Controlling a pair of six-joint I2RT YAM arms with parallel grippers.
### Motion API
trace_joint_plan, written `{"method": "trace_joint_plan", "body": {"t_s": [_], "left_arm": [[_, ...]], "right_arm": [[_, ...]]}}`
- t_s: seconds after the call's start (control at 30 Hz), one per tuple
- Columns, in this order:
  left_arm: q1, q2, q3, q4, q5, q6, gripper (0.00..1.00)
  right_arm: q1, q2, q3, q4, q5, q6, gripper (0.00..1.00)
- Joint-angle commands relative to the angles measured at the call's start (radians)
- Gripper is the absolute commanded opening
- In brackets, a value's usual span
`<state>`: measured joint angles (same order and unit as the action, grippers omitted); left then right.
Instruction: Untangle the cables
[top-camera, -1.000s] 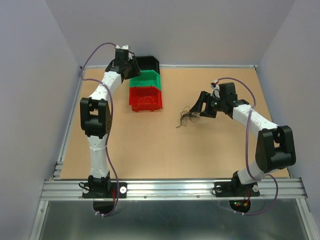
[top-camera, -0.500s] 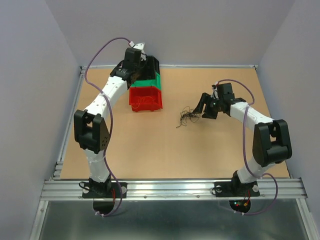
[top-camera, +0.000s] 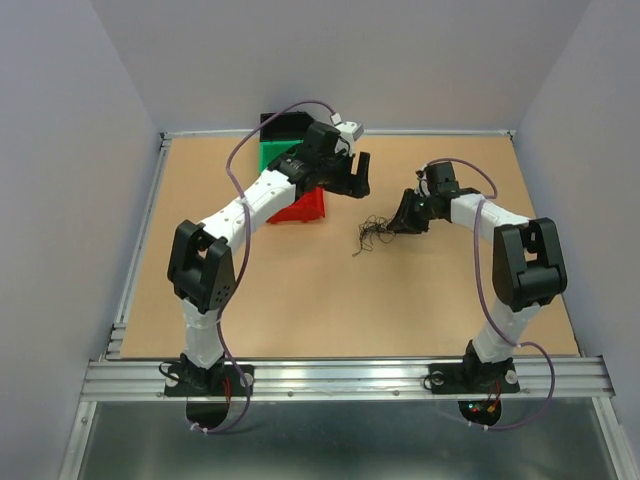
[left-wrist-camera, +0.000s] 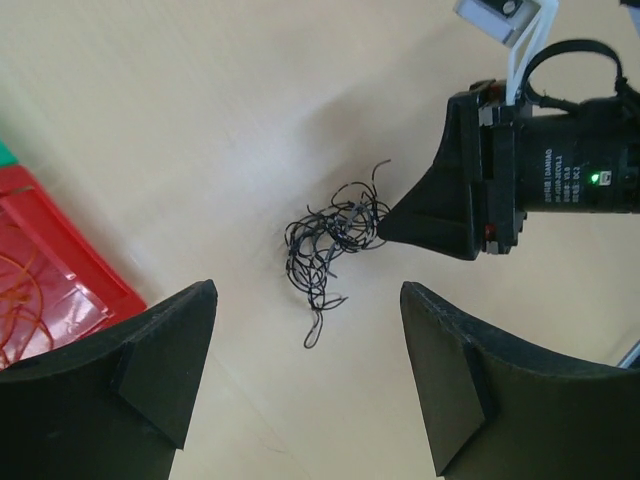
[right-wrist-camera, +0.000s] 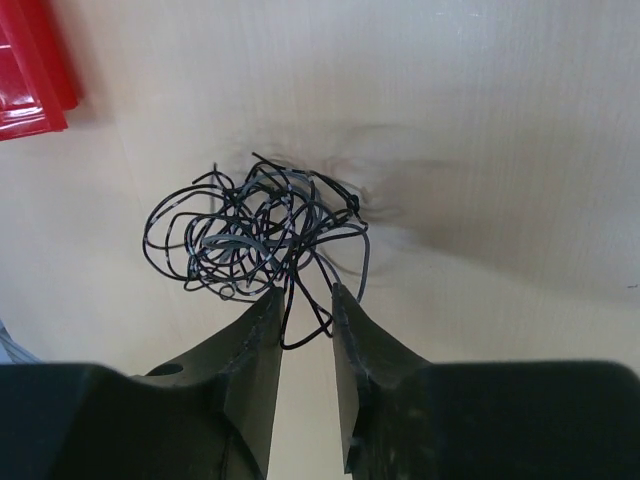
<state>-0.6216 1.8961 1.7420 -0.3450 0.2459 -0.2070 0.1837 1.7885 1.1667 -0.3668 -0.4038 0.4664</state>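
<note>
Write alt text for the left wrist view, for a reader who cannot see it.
A small clump of thin black cables lies on the tan table, with the tip of the right gripper at its right edge. The left gripper is open in the foreground; a red bin holding orange wire shows at the picture's left.

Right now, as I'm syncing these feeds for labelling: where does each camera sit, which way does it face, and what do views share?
Top external: above and behind the bases, looking down on the table; left arm and right arm show whole.
Left wrist: on the left arm, looking down at the cables; own jaws, wide apart, at bottom; right arm's jaws at right.
Right wrist: low over the table, facing the cables; own jaws, narrowly parted, at bottom.
Shared: all show cables and red bin.
</note>
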Motion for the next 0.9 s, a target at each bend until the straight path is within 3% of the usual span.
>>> {"method": "trace_joint_plan", "body": {"t_s": [0.0,0.27,0.5,0.77,0.87], "left_arm": [[-0.009,0.033,0.022,-0.012,0.095,0.003,0.85],[-0.029,0.139,0.096,-0.075,0.125,0.029,0.80],[-0.043,0.211,0.114,-0.103,0.170,0.038,0.64],[-0.056,0.254,0.114,-0.078,0.133,0.006,0.58],[-0.058,0.297,0.154,-0.075,0.112,-0.003,0.50]], "right_arm": [[-0.003,-0.027,0.064,0.006,-0.020,-0.031,0.31],[-0.003,-0.032,0.039,0.006,-0.027,-0.028,0.30],[-0.004,-0.032,0.037,0.006,-0.027,-0.032,0.31],[-0.004,-0.040,0.036,0.008,-0.041,-0.035,0.30],[-0.003,-0.049,0.030,0.009,-0.047,-0.043,0.30]]}}
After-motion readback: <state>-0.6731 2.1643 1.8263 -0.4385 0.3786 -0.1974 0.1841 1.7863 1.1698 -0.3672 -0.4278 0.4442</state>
